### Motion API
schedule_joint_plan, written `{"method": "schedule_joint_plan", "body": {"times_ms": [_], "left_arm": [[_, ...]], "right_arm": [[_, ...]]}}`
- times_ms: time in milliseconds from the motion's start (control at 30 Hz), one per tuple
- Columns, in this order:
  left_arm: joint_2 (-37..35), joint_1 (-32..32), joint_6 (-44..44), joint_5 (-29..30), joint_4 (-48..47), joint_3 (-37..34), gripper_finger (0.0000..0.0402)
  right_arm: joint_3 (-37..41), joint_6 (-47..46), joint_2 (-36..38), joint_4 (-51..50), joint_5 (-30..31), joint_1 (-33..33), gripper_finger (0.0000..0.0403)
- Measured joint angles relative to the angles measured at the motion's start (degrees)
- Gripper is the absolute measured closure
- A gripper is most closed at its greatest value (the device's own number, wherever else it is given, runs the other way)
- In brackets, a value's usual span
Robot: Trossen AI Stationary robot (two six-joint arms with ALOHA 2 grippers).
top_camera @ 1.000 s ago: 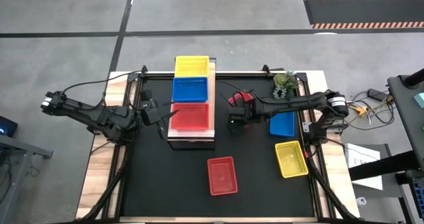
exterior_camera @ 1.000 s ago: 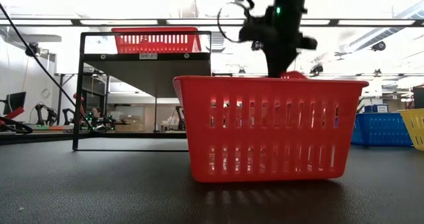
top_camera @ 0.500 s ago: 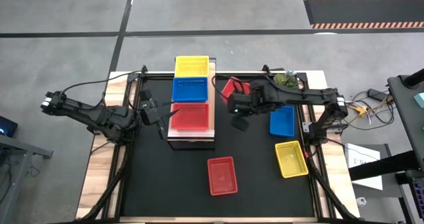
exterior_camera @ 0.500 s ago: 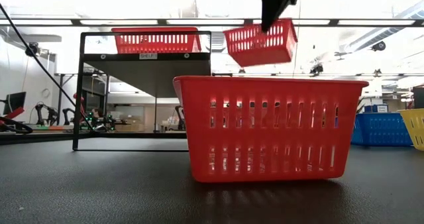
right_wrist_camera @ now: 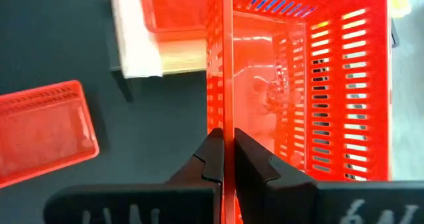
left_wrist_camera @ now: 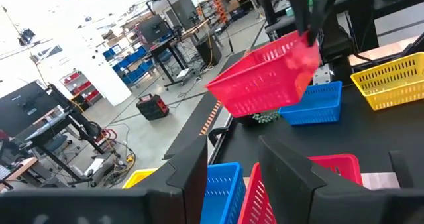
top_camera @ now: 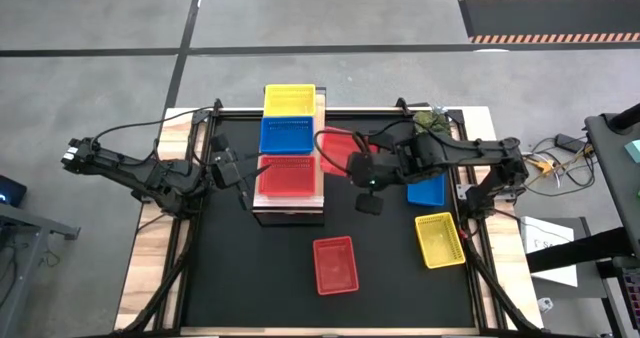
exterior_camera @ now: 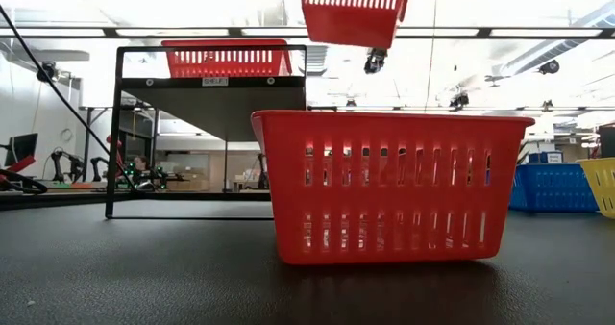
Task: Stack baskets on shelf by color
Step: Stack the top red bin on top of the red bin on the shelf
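Observation:
The shelf [top_camera: 290, 206] bears a yellow basket [top_camera: 289, 99], a blue basket [top_camera: 287, 135] and a red basket [top_camera: 289, 175] in a row. My right gripper [right_wrist_camera: 230, 159] is shut on another red basket [top_camera: 338, 150], high in the air just right of the shelf and at the top of the low view [exterior_camera: 351, 8]. A third red basket [top_camera: 335, 265] stands on the table's near middle. At right stand a yellow basket [top_camera: 440, 240] and a blue basket [top_camera: 427, 188], partly under my right arm. My left gripper [left_wrist_camera: 232, 177] waits open at the shelf's left side [top_camera: 243, 175]. My right gripper pinches the rim of one side wall [right_wrist_camera: 227, 141] of the red basket, one finger [right_wrist_camera: 252, 164] inside the basket and one [right_wrist_camera: 212, 159] outside. The fingers slant down onto it from above. The basket hangs lifted clear, its opening up, a little tilted.
A small green plant [top_camera: 430, 123] sits at the table's far right. In the low view the near red basket [exterior_camera: 389, 186] fills the foreground, with the shelf's dark frame [exterior_camera: 115, 133] behind it. Bare black tabletop lies between the shelf and the right-hand baskets.
My right gripper has risen steeply with the red basket, rolling as it went, and has drifted a little toward the shelf. The basket has gone from low behind the near red basket, through a tipped pose, to hanging high and nearly level.

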State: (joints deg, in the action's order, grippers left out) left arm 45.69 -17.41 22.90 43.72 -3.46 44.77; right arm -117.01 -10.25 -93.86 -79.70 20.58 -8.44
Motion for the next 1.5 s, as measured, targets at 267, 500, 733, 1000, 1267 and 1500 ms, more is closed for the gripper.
{"method": "schedule_joint_plan", "body": {"times_ms": [267, 500, 733, 1000, 1267, 1500], "left_arm": [[0.0, 0.0, 0.0, 0.0, 0.02, 0.0, 0.0283], [0.02, 0.01, 0.02, -0.02, 1.55, 0.0, 0.0283], [-0.5, -0.3, -0.22, 2.16, 1.47, -0.02, 0.0283], [-4.97, -4.01, -4.68, 11.65, -1.35, -0.84, 0.0283], [-9.8, -4.81, -4.66, 14.27, 3.43, -4.49, 0.0283], [-11.72, -4.81, -4.53, 14.22, 4.73, -6.32, 0.0283]], "right_arm": [[0.01, 3.79, -0.25, 5.14, -1.08, -1.47, 0.0394], [-2.45, 14.26, -4.47, 13.98, -6.03, -1.3, 0.0394], [-9.4, 16.8, -11.84, 15.32, -5.57, -1.3, 0.0394], [-15.64, 16.53, -18.7, 15.27, 0.19, -1.13, 0.0394], [-17.51, 15.44, -22.96, 15.21, 0.44, 0.63, 0.0394], [-17.51, 16.31, -23.41, 15.71, 0.46, 1.08, 0.0378]]}}
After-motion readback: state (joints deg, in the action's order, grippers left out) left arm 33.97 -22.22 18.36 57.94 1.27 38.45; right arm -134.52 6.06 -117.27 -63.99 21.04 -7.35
